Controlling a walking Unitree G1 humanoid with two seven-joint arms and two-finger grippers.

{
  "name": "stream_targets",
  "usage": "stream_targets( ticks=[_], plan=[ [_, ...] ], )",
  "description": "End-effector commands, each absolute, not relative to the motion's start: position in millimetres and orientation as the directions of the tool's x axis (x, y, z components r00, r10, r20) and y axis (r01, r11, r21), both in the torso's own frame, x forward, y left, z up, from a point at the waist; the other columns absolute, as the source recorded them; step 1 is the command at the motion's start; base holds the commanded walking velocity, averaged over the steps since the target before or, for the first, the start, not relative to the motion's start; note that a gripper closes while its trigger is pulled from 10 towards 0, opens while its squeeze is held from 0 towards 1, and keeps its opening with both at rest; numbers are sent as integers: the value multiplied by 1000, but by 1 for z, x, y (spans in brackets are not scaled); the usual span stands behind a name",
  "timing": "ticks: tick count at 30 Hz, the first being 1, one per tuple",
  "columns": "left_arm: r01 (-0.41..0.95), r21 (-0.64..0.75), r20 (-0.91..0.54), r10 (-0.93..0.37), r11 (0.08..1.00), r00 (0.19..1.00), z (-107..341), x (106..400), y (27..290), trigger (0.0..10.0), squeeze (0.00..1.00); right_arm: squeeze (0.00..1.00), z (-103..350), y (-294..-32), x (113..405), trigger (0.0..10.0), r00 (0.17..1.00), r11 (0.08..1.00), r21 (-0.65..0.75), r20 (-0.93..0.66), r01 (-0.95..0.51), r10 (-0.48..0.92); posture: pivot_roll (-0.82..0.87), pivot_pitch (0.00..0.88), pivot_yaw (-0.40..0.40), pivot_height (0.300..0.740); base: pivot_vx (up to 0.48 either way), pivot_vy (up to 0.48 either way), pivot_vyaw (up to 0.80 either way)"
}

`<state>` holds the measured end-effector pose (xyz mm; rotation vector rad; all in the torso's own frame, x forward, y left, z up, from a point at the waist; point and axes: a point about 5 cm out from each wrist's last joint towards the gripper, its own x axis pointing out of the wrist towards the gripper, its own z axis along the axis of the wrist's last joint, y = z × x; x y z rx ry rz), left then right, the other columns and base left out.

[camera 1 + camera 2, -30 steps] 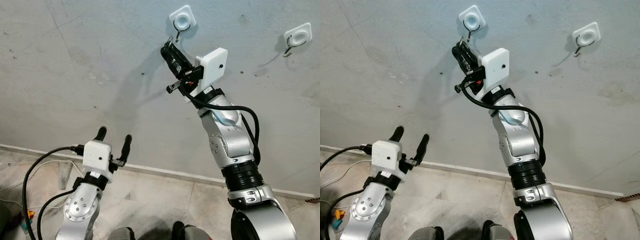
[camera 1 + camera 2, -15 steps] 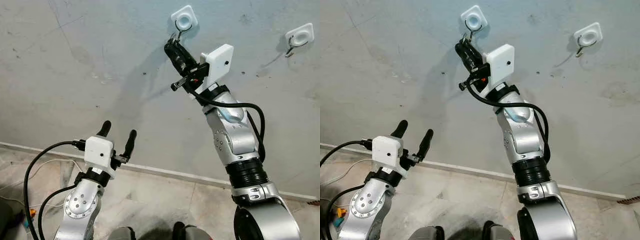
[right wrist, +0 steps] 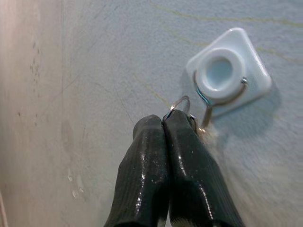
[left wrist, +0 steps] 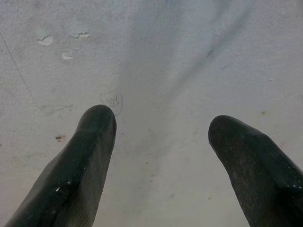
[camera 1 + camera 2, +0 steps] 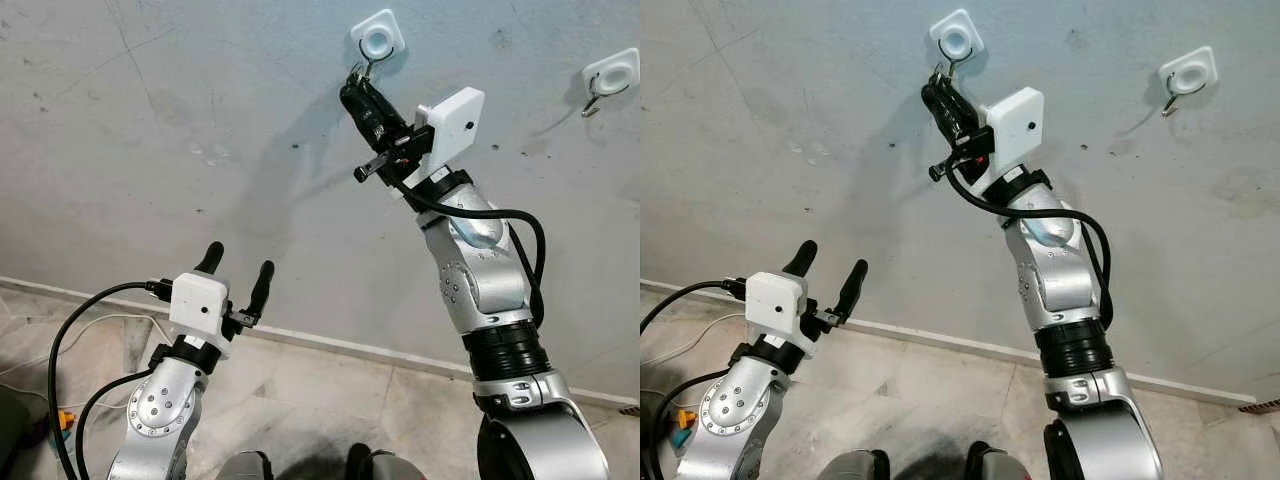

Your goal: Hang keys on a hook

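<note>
A white square hook mount [image 5: 378,38] with a wire hook [image 3: 208,113] is fixed high on the grey wall. My right gripper [image 5: 352,92] is raised just below it, shut on a metal key ring [image 3: 182,103] that sticks out past the fingertips and sits right beside the wire hook's lower end. Whether the ring touches the hook I cannot tell. My left gripper [image 5: 237,258] is held low near the skirting, open, with only bare wall between its fingers [image 4: 90,142].
A second white hook mount [image 5: 612,74] sits on the wall to the right. A pale skirting strip [image 5: 330,345] runs along the wall's foot above a tiled floor. Cables lie at the lower left [image 5: 60,340].
My right gripper has risen with the key ring, closing on the hook. The camera has shifted a little. The left gripper came up slightly.
</note>
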<state>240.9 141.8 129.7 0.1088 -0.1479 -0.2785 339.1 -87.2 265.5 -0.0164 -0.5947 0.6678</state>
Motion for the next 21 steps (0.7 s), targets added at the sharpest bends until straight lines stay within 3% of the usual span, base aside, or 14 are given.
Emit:
stream_targets(
  ticks=[1, 21],
  plan=[
    [284, 122, 112, -297, 951, 948, 127, 239, 141, 10000, 0, 0, 274, -98, 336, 10000, 622, 812, -194, 554, -550, 553, 170, 191, 24, 740, 0, 0, 0],
    [294, 114, 101, -305, 949, 947, 125, 241, 139, 10000, 0, 0, 276, -107, 333, 10000, 650, 835, -174, 553, -522, 522, 160, 191, 30, 740, 0, 0, 0]
  ],
)
